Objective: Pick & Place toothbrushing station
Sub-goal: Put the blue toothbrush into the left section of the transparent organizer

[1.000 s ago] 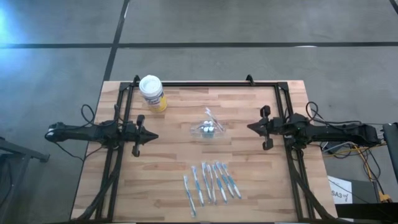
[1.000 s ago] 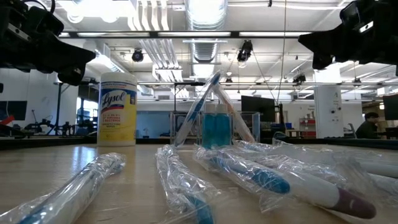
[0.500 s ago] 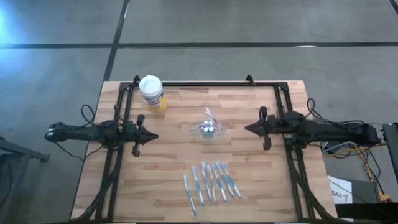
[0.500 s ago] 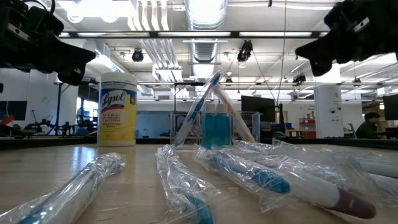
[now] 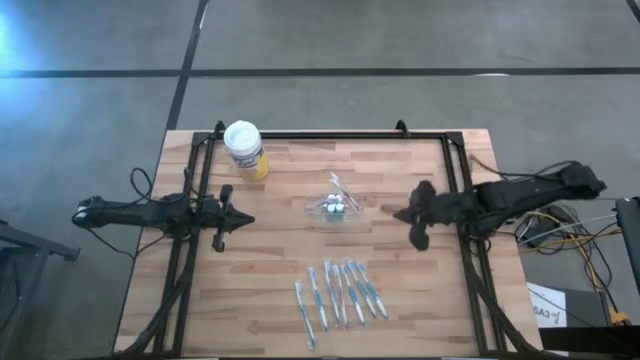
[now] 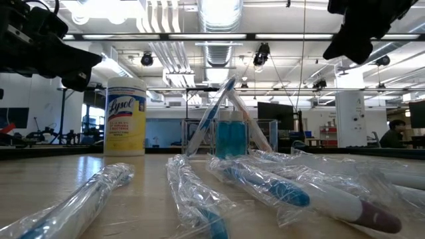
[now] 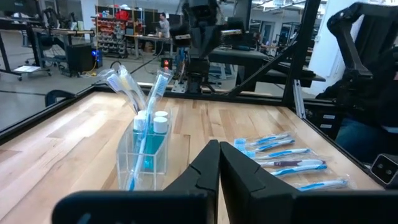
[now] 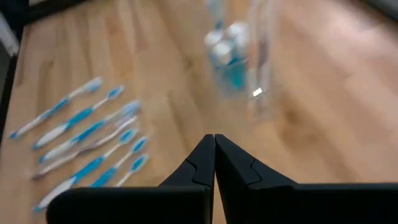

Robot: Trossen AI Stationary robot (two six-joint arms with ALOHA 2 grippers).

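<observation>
The toothbrushing station is a small clear plastic holder (image 5: pixel 335 206) standing at the table's middle. Blue-and-white toothbrushes (image 7: pixel 153 93) lean out of it, and white-capped blue pieces (image 7: pixel 155 123) stand inside. Several wrapped toothbrushes (image 5: pixel 340 294) lie in a row near the front edge. My right gripper (image 5: pixel 397 215) hangs shut in the air to the right of the holder, slanting down; its wrist view has the holder (image 8: pixel 239 59) ahead of the shut fingers (image 8: pixel 214 149). My left gripper (image 5: pixel 247 219) is shut and level, left of the holder, touching nothing.
A yellow canister with a white lid (image 5: pixel 245 149) stands at the far left of the table. A black frame (image 5: pixel 330 134) runs along the far edge and both sides. Bare wood lies between the holder and each gripper.
My right gripper has tipped from level to slanting down at the table, rolling as it went. It has swung a little toward the near edge and stays shut. The holder and toothbrushes have not moved.
</observation>
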